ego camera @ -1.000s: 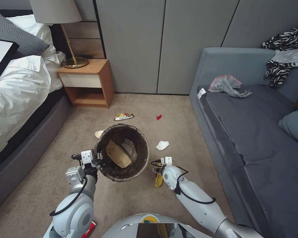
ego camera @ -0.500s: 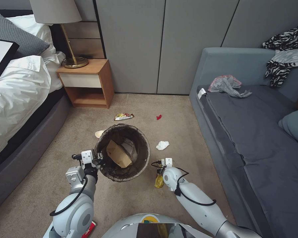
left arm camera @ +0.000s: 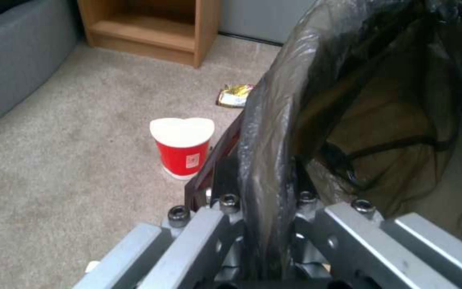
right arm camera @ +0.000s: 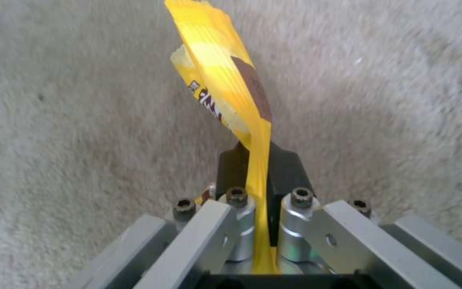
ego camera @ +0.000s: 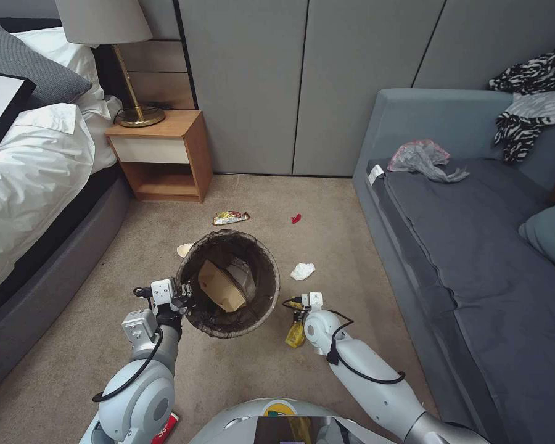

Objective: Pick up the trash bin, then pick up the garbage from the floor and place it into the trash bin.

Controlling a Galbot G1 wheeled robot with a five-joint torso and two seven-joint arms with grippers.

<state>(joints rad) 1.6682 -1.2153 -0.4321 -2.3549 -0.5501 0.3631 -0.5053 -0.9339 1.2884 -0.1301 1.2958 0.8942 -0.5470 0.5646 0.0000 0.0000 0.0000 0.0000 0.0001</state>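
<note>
The left gripper [ego camera: 185,295] is clenched on the lined rim of the trash bin [ego camera: 228,283], held over the carpet [ego camera: 327,246]. Beside it, the right gripper [ego camera: 297,317] pinches a yellow snack wrapper [right arm camera: 225,80] (dark print, unreadable). A red noodle cup [left arm camera: 183,146] stands nearby.

You're looking at a beige carpeted floor [ego camera: 327,209]. On it lie a foil wrapper [ego camera: 230,217], a red scrap [ego camera: 296,218] and a white tissue [ego camera: 302,271]. A red cup [left arm camera: 182,147] stands upright on the carpet beside the bin [ego camera: 228,283]. The nightstand [ego camera: 160,154] sits against the wall.
</note>
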